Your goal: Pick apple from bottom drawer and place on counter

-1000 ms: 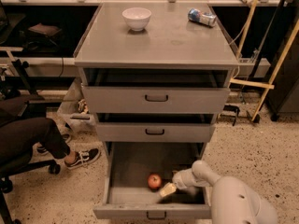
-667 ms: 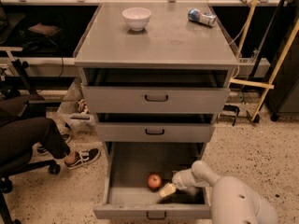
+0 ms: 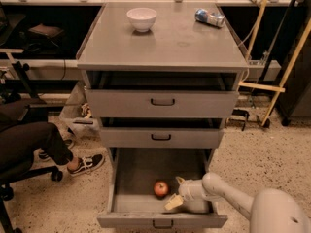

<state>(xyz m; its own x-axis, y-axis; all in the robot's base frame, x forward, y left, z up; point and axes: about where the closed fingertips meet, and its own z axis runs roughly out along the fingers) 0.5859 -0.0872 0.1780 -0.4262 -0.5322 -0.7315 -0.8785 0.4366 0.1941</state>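
Gripper has risen a little since a second ago, no visible shift of apple; probably lining up for the grasp. Hangs low inside the bottom drawer (image 3: 141, 171), spread open, just right of the apple, gripping nothing. Small, round, red with orange-yellow patches, resting on the drawer floor near the front; not yet on the counter (image 3: 165, 47).

We see a red apple (image 3: 161, 188), tinged orange, on the plain grey floor of the bottom drawer (image 3: 141, 171). At its four o'clock sits the end effector (image 3: 175, 193), its spread fingers pale cream-yellow on an off-white arm (image 3: 228, 193). The tabletop (image 3: 165, 47) is flat grey, with a white bowl (image 3: 142, 19) at eleven o'clock and a blue-and-white can (image 3: 209, 18) at one o'clock. The drawer handles (image 3: 162, 102) are black. The floor (image 3: 262, 149) is beige and speckled; the shoe (image 3: 87, 163) at nine o'clock is black with a white sole.
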